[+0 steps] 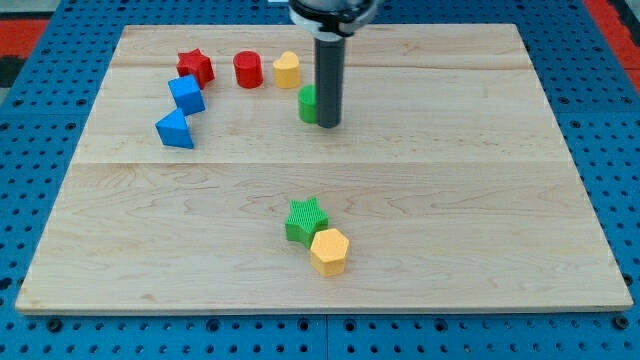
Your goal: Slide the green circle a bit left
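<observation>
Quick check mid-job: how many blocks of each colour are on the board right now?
Red: 2, red star and red cylinder
Blue: 2, blue block and blue block
Yellow: 2, yellow block and yellow hexagon
Green: 2, green circle, partly behind my tip, and green star
Total: 8

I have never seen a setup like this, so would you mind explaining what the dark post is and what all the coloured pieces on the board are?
There is one picture, from a single camera looking down at a wooden board on a blue pegboard. The dark post is a robot arm's rod; it has no gripper and holds nothing, it only pushes. My tip rests on the board right beside the green circle, on its right in the view and partly hiding it. Near the view's top left sit a red star, a red cylinder, a yellow block and two blue blocks. Lower down, a green star touches a yellow hexagon.
</observation>
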You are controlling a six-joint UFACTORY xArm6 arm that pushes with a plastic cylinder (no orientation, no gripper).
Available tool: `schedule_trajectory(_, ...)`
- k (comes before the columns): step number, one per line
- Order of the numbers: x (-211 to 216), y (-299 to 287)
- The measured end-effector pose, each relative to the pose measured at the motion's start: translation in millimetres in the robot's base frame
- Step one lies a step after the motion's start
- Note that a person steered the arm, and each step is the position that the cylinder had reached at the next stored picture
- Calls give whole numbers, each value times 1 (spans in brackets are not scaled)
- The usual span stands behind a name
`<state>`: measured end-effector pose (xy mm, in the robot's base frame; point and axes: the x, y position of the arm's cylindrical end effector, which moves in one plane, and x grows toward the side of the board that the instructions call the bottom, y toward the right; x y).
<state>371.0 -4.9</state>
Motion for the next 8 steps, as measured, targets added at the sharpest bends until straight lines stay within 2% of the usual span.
schedule_trajectory(3,-10,24)
schedule_trajectory(5,-36,24)
schedule_trajectory(8,-40,14)
